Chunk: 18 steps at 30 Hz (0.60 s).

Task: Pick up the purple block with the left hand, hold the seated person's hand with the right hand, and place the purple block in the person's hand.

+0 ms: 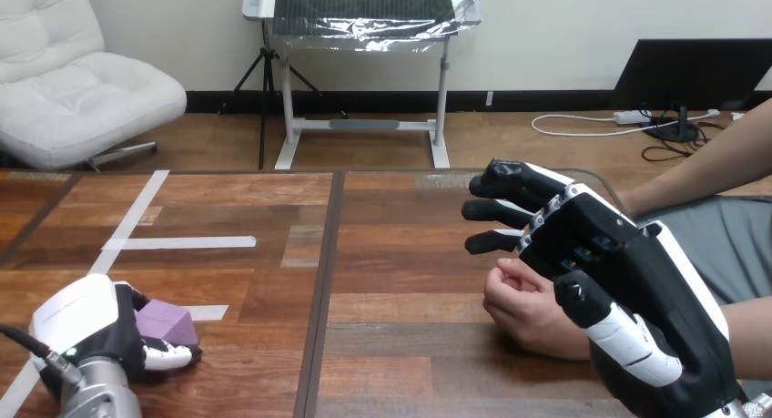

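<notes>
The purple block [167, 322] rests on the wooden table [401, 254] at the near left. My left hand [86, 322] lies around it, with fingers [171, 355] curled behind it and the thumb along its front side. At the right, my right hand [628, 263] hovers with its palm side toward me and its fingers [496, 209] stretched out to the left. The person's hand [528, 309] lies loosely curled on the table just below and behind it, partly hidden by my palm. I cannot tell whether the two touch.
The person's other forearm [710, 158] reaches in from the upper right edge. Strips of white tape [177, 243] run across the left half of the table. A dark seam [326, 281] divides the tabletop down the middle.
</notes>
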Motion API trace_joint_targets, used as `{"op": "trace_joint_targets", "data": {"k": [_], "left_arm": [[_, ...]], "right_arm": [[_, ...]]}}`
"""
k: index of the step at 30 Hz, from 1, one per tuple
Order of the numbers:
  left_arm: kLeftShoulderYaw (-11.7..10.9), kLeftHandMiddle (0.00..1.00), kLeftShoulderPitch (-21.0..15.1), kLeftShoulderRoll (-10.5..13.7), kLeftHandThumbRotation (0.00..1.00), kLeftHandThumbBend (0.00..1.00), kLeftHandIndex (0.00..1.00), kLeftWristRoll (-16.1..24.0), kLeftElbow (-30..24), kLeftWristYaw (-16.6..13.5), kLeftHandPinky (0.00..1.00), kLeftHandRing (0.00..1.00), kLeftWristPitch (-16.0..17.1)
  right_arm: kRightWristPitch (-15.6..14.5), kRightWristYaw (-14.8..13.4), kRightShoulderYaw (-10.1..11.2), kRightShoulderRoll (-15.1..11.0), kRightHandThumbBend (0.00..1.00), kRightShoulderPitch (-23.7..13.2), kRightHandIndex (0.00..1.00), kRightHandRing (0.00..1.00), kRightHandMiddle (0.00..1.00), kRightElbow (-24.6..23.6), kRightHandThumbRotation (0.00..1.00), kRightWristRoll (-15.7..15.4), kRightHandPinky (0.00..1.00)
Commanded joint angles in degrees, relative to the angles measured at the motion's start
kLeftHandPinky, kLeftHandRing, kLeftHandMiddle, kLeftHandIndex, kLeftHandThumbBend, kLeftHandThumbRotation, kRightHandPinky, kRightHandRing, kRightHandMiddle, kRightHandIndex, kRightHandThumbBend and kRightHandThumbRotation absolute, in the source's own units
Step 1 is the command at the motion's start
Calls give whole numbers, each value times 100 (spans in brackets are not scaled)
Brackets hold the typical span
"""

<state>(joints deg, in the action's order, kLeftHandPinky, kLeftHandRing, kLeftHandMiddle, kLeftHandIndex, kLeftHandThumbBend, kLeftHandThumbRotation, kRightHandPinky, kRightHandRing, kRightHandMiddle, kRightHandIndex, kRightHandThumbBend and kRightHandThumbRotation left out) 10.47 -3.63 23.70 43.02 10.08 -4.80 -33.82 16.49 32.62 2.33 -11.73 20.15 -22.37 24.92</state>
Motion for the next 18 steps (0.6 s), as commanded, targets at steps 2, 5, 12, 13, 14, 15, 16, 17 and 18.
{"op": "trace_joint_targets", "data": {"k": [2,5,12,13,14,15,16,17,18], "left_arm": [[-42,50,-386,-72,11,84,64,62,35,-242,31,41,-49],[-79,40,-388,-89,5,82,62,4,42,-272,20,29,-26],[-160,31,-353,-133,1,79,56,-93,4,-390,12,19,85],[-184,31,-338,-144,1,79,56,-125,-8,-424,11,19,126],[-196,30,-329,-148,0,79,54,-148,-15,-444,11,18,148],[-203,29,-324,-150,0,78,53,-165,-19,-459,10,18,164],[-218,29,-311,-151,0,78,53,-197,-27,-475,10,17,199],[-225,29,-304,-149,0,77,51,-220,-30,-483,10,17,221],[-228,28,-300,-146,0,76,50,-239,-32,-492,9,17,235]], "right_arm": [[41,1,61,-74,73,-198,80,79,82,-272,56,109,69],[40,-10,60,-72,74,-204,80,79,82,-276,56,93,69],[55,-2,50,-61,74,-218,79,79,82,-262,56,95,69],[54,-1,49,-61,74,-221,79,79,82,-260,56,96,69],[53,1,49,-61,74,-222,79,79,82,-258,56,98,69],[53,3,48,-62,74,-224,79,79,82,-257,56,100,69],[55,7,47,-62,74,-227,79,79,82,-254,56,103,69],[57,10,46,-61,74,-229,79,79,82,-252,56,105,69],[59,12,46,-61,73,-230,79,79,82,-251,56,106,69]]}}
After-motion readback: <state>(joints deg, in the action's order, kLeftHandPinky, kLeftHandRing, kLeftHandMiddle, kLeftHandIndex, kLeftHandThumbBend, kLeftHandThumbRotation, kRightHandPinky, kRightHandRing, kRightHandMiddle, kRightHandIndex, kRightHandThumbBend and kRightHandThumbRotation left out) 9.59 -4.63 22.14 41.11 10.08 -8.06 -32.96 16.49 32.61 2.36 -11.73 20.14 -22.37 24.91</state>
